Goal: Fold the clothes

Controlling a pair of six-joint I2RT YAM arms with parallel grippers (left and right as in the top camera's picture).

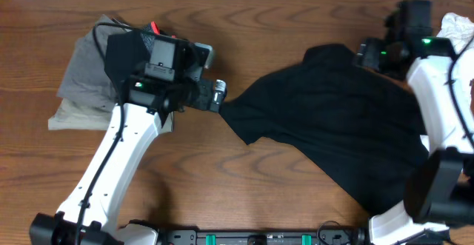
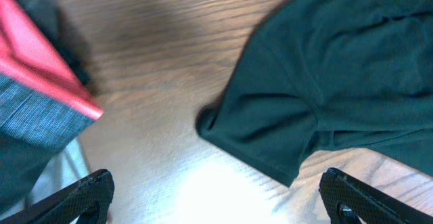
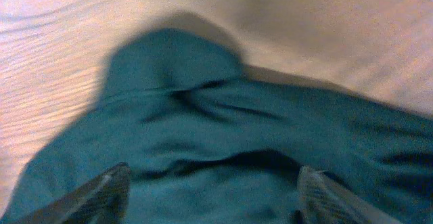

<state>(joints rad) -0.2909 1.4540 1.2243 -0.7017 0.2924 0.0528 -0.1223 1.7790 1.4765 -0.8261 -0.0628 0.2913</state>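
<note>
From overhead, the black T-shirt (image 1: 348,119) is lying rumpled across the right half of the wooden table (image 1: 244,193), with one sleeve (image 1: 248,112) reaching toward the left pincer (image 1: 220,95), which is hovering just beside its tip. The left arm (image 1: 118,163) is crossing over the grey folded garments (image 1: 78,89), while the right pincer (image 1: 363,54) is sitting over the shirt's upper edge, near a white cloth (image 1: 458,27). In the left wrist view, the fingers (image 2: 84,193) are standing wide apart and holding nothing, with the sleeve ahead and a red-and-grey waistband (image 2: 40,82) off to one side. In the right wrist view, both fingers are spread wide, hovering well above the bunched shirt fabric without clamping it.
</note>
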